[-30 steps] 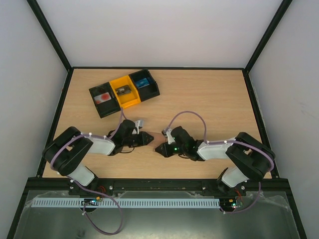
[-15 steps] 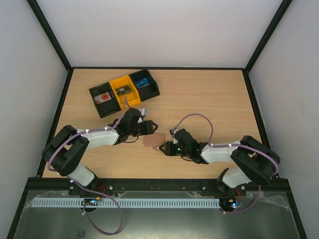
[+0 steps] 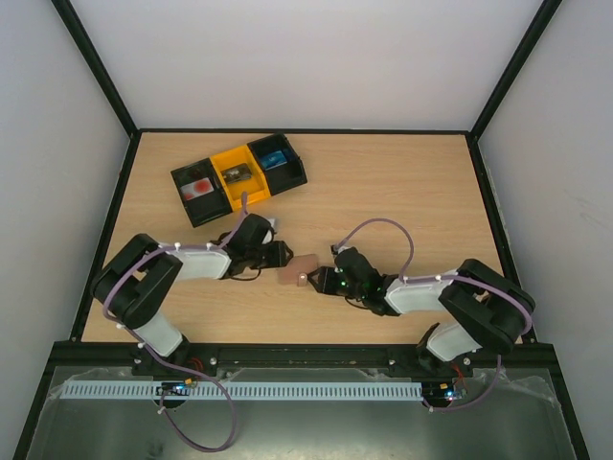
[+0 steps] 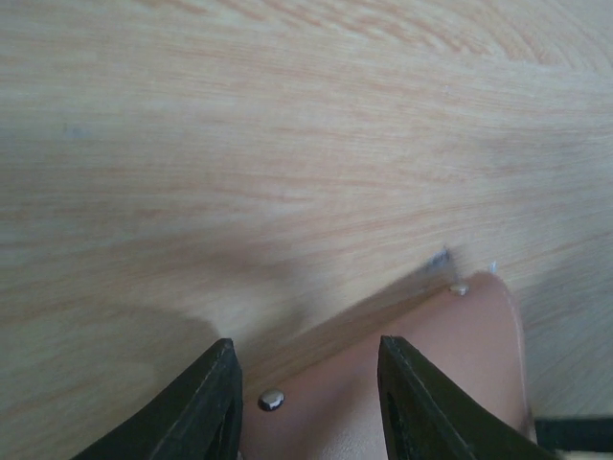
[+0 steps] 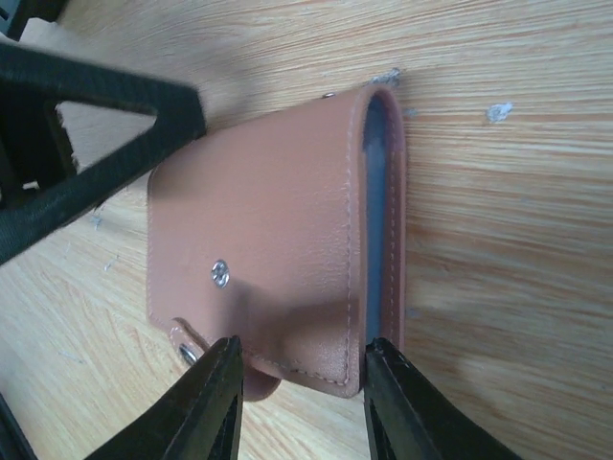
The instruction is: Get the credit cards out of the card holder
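Two grippers: tips face each other across the holder (image 5: 268, 220), low over the table (image 3: 412, 192).
Right gripper (image 5: 302, 350): fingers parted, medium gap. The holder's near end lies under both tips and is wider than the gap.
Holder: folded, flat on the wood between the two sets of fingers. Brown face up, snap stud (image 5: 220, 274) just ahead of one right-gripper finger. Grey-blue lining shows along the edge ahead of the other.
Left gripper (image 4: 306, 345): fingers parted, similar gap. A holder corner sits between the tips and runs under one of them.
Bins (image 3: 239, 177): black-yellow-black row, well beyond the left fingers, apart from the holder.
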Robot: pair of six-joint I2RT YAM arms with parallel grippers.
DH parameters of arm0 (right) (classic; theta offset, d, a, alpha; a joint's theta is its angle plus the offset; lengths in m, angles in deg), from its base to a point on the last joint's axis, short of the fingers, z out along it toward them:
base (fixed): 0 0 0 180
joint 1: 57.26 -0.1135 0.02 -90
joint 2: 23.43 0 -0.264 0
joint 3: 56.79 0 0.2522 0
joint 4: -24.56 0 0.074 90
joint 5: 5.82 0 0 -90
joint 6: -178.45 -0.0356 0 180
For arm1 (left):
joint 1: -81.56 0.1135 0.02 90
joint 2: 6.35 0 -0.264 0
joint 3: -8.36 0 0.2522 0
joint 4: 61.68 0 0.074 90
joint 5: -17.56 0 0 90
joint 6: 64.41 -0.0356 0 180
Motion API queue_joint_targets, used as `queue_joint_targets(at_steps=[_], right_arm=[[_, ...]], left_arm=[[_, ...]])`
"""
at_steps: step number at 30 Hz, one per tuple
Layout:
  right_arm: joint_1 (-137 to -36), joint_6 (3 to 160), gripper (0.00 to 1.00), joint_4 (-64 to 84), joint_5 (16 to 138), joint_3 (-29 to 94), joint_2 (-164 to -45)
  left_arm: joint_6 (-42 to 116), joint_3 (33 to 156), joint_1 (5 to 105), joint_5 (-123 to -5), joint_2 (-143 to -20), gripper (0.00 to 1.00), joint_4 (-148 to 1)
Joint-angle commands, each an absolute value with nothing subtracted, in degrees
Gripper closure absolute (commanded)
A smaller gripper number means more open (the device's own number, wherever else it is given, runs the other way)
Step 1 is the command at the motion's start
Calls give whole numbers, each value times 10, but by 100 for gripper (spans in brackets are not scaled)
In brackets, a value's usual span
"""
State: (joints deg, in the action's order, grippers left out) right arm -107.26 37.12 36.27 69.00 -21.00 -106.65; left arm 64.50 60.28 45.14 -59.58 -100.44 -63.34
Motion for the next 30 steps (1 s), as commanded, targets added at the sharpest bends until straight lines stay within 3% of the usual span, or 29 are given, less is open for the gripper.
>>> queue_joint_targets(at_steps=[1, 8, 14, 19, 26, 30], right_arm=[[-1061, 357, 65, 402, 708, -200, -1087], [-1037, 390, 65, 415, 674, -157, -1132], [-1034, 431, 64, 318, 711, -106, -1113], [-1034, 416, 52, 155, 791, -70, -1049], [-1034, 412, 36, 77, 858, -99, -979], [-1034, 436, 35, 68, 858, -104, -973]], left_arm=[[659, 547, 453, -567, -980, 59, -624], [721, 484, 424, -518, -947, 63, -539], [769, 472, 389, -490, -966, 66, -470], [802, 466, 364, -487, -954, 68, -436], [821, 460, 356, -499, -943, 65, -424], [814, 460, 356, -513, -938, 59, -447]])
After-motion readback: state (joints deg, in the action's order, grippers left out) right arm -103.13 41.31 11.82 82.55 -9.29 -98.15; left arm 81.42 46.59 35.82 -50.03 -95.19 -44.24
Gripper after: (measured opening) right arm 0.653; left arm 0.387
